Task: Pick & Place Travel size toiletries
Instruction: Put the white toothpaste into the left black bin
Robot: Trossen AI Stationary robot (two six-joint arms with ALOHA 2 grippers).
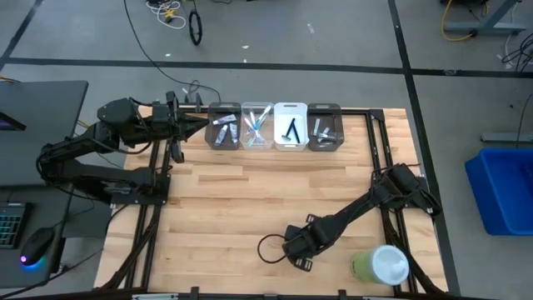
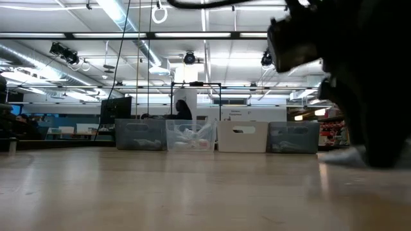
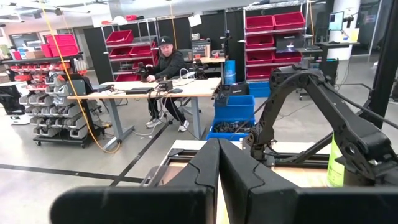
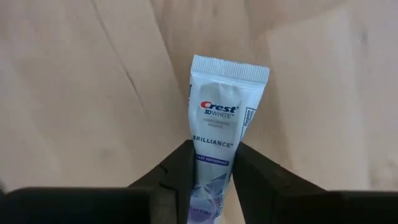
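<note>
At the near edge of the pale wooden counter [image 1: 250, 200] I have the right gripper [image 4: 210, 163] down low, its fingers [image 4: 180, 171] partly open around a small white-and-blue toothpaste tube [image 4: 219, 127] lying flat on the wood. Beside it stands a round green-and-white container [image 1: 381, 265]. Far back, my left gripper [image 3: 217, 163], fingers shut and empty, waits by four small bins [image 1: 274, 127] holding sorted toiletries [image 1: 290, 132].

Four bins [image 2: 217, 136] line the table's [image 2: 160, 192] far edge; a dark arm [image 2: 359, 70] looms right.
</note>
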